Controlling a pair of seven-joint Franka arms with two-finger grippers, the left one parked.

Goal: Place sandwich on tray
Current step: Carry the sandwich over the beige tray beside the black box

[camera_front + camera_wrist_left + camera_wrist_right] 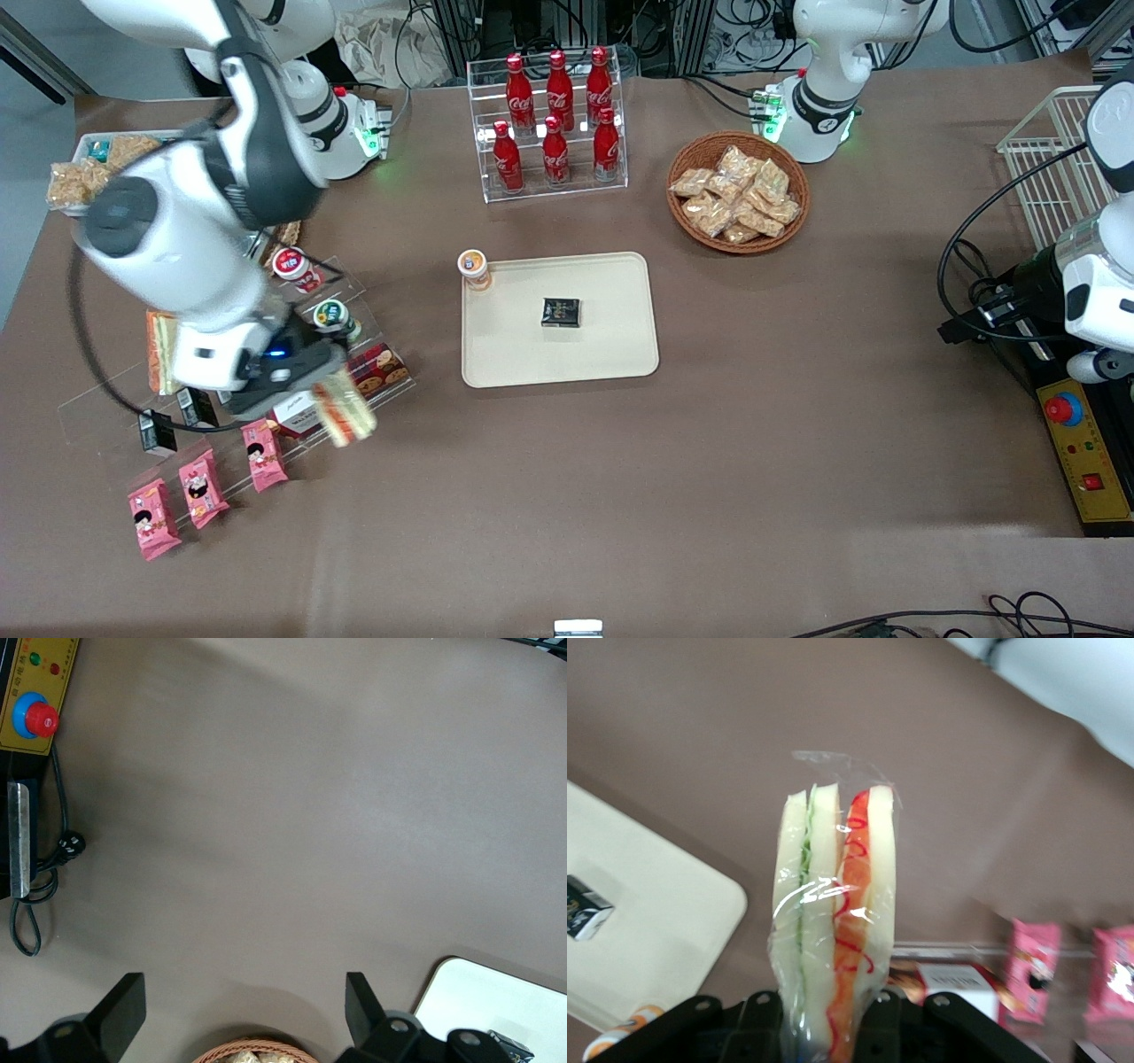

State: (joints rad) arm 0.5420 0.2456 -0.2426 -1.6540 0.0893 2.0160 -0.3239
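Observation:
My right gripper (pixel 332 394) is shut on a sandwich (pixel 347 408), a white-bread wedge in clear wrap with orange-red and green filling; it also shows in the right wrist view (pixel 835 921), pinched between the black fingers (pixel 764 1023). I hold it in the air above the clear display stand at the working arm's end of the table. The cream-beige tray (pixel 602 354) lies in the middle of the table, some way off sideways; its corner also shows in the right wrist view (pixel 656 930). A second sandwich (pixel 161 350) lies on the stand, partly hidden by my arm.
A small black packet (pixel 561 312) lies on the tray and an orange-lidded cup (pixel 475 268) stands at its corner. The clear stand (pixel 354 292) holds cups and biscuit boxes, with pink packets (pixel 203 487) in front. A cola bottle rack (pixel 556 124) and snack basket (pixel 737 190) stand farther back.

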